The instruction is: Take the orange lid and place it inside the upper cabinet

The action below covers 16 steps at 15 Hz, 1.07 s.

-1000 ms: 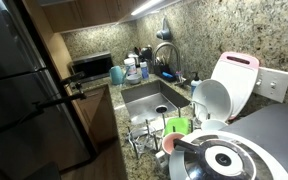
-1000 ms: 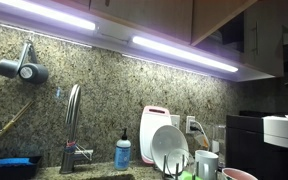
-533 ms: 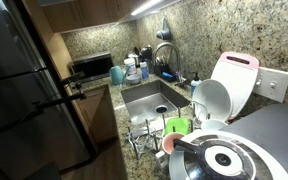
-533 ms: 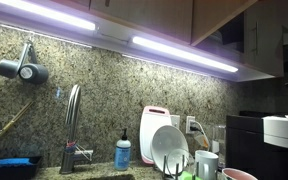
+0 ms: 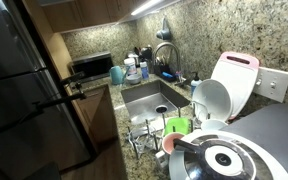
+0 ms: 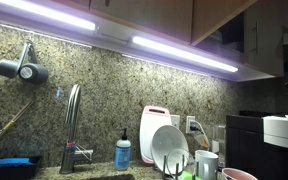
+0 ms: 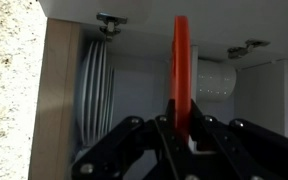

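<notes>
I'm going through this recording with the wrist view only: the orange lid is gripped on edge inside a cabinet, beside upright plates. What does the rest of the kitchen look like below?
Observer: In an exterior view, a steel sink is set into a granite counter. A bright green dish and an upright white plate are beside it.
Operator: Does the cabinet's door show from outside?
Observer: In an exterior view, a brown door panel of the upper cabinet appears swung out at an angle above the light strip. I cannot make out the arm there.
</notes>
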Each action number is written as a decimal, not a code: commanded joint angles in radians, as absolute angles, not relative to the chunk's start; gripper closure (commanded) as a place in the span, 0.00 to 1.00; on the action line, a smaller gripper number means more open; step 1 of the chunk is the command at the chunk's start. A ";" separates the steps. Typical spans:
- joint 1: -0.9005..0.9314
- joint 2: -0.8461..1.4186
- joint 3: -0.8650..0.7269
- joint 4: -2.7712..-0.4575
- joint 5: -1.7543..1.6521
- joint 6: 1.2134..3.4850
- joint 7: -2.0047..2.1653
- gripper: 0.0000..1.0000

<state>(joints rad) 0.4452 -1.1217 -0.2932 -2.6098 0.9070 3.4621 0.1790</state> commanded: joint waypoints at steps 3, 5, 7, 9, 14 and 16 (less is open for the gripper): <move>0.460 -0.999 -0.334 -2.498 0.872 3.462 0.196 0.96; 0.470 -0.966 -0.343 -2.473 0.869 3.462 0.199 0.96; 0.461 -0.933 -0.344 -2.446 0.862 3.462 0.202 0.96; 0.458 -0.900 -0.347 -2.420 0.863 3.462 0.206 0.96; 0.451 -0.818 -0.362 -2.346 0.873 3.462 0.223 0.96; 0.463 -0.790 -0.378 -2.324 0.884 3.462 0.226 0.96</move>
